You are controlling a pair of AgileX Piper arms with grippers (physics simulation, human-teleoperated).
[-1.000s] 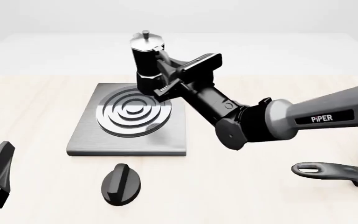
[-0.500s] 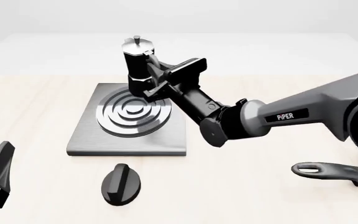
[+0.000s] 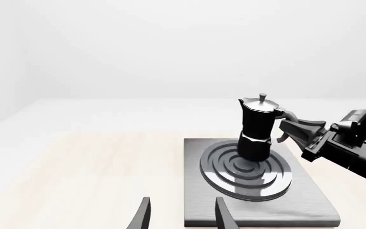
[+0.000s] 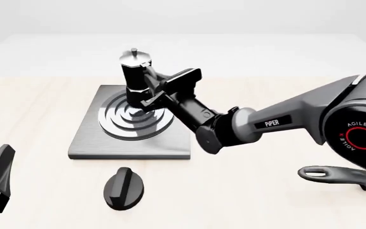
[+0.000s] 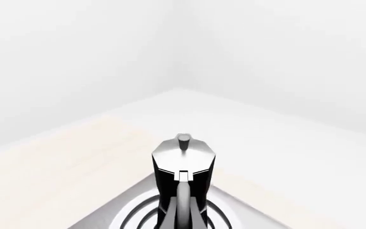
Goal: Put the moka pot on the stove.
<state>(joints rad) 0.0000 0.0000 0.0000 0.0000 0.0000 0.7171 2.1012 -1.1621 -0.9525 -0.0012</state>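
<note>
"PiPER" in white letters on grey forearm link of right arm (image 4: 278, 121). "AGILE X" in red around red ring emblem on black joint housing (image 4: 360, 136) of same arm. No other readable text.

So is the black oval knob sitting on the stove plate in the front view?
No, the black oval knob lies on the bare table, nearer the camera than the stove and clear of its edge.
</note>
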